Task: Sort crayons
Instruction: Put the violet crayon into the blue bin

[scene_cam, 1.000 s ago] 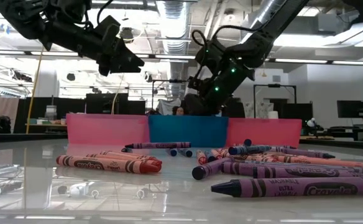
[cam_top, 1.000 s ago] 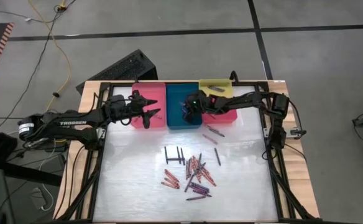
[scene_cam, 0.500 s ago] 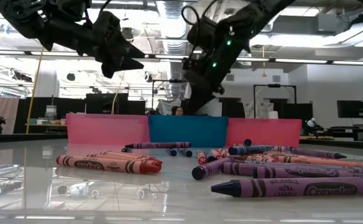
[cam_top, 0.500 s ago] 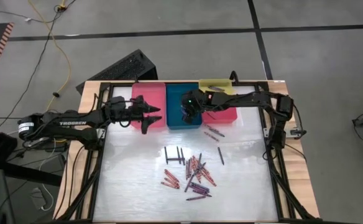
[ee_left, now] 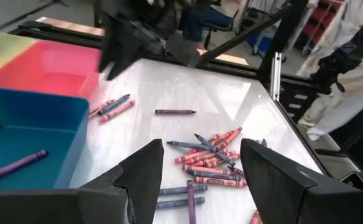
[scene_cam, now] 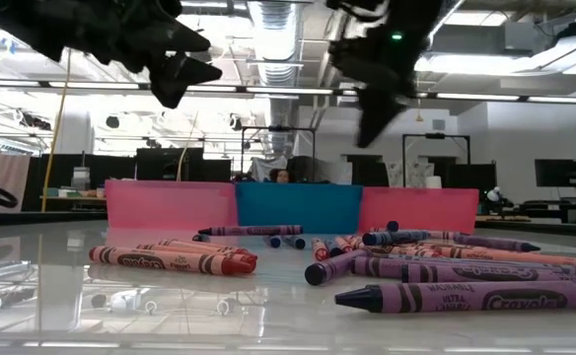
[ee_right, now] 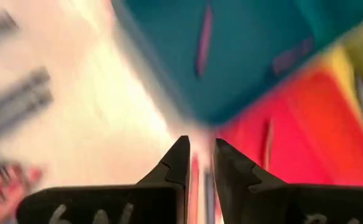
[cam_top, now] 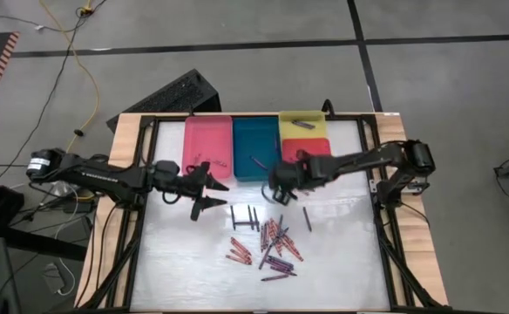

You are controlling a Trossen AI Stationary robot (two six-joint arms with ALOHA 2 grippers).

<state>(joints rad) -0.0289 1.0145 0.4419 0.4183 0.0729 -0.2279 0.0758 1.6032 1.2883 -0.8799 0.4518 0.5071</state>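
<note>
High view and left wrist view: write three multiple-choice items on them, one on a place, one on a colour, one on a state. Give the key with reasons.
1. Where do most of the crayons lie?
A. On the floor
B. On the table, in front of the trays
C. On a chair

2. What colour is the tray between the pink tray and the red tray?
A. White
B. Green
C. Teal

3. How is the left gripper?
A. Open, holding nothing
B. Shut on a crayon
C. Resting inside a tray

Key: 1 B, the pile lies loose on the tabletop. 2 C, the teal tray sits between them. 3 A, its fingers stand wide apart with nothing between them.
</note>
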